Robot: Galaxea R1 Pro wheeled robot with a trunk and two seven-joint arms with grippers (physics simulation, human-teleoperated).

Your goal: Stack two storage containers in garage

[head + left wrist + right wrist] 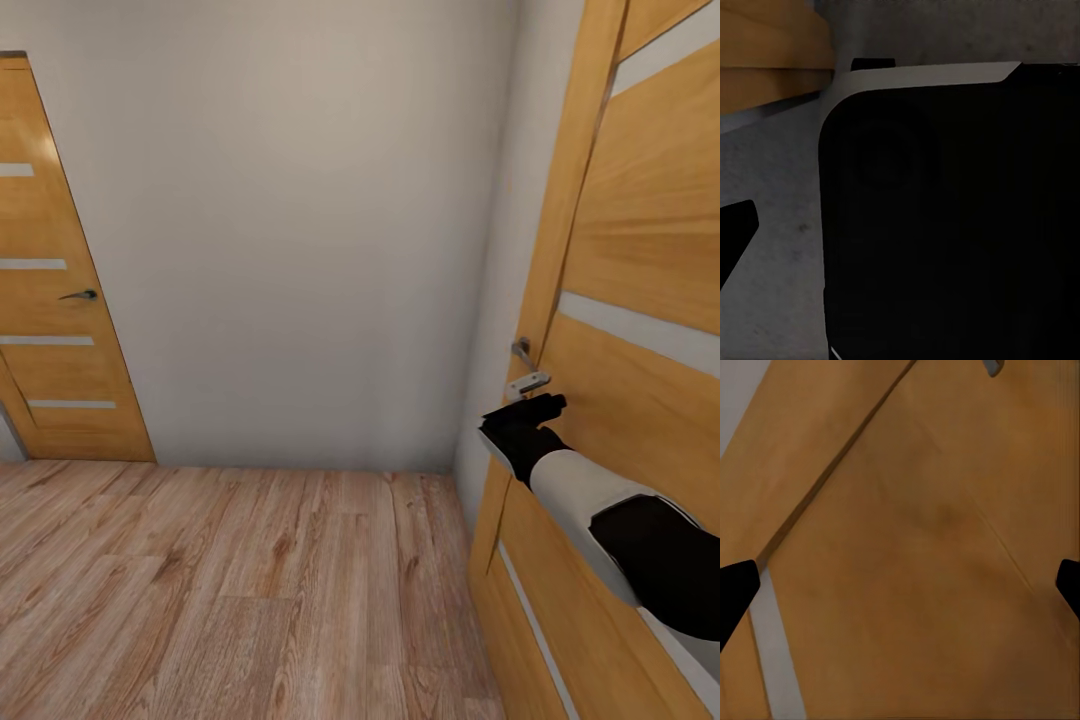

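I have the robot in a hallway with a light wood-plank floor (230,590) and a plain white wall (290,230) ahead; neither orange-red plastic storage container appears in these pictures, so I cannot say where they sit at this moment. At about three o'clock in the head view stands an orange-brown wooden door with pale glass slits (640,280), and my right end effector (528,420) is up against it just under the small silver lever handle (526,368), near enough that contact may be made, though I cannot tell. In the right wrist view the two black fingertips (735,589) stand wide apart at the edges of the picture with bare door panel (915,547) between them, so that end effector is open and holds nothing. A second door of the same make (55,290), with a dark handle (80,296), stands at nine o'clock. In the left wrist view a large black body part of the robot (945,217) blocks most of the picture over grey ground; one dark tip (736,225) shows, and I cannot tell whether the left end effector is open or closed. I judge the step in hand is getting this door open. As for the bins, I expect thin lidless plastic to be light but flexible, so I would pinch a long wall near a corner, where it is stiffest.
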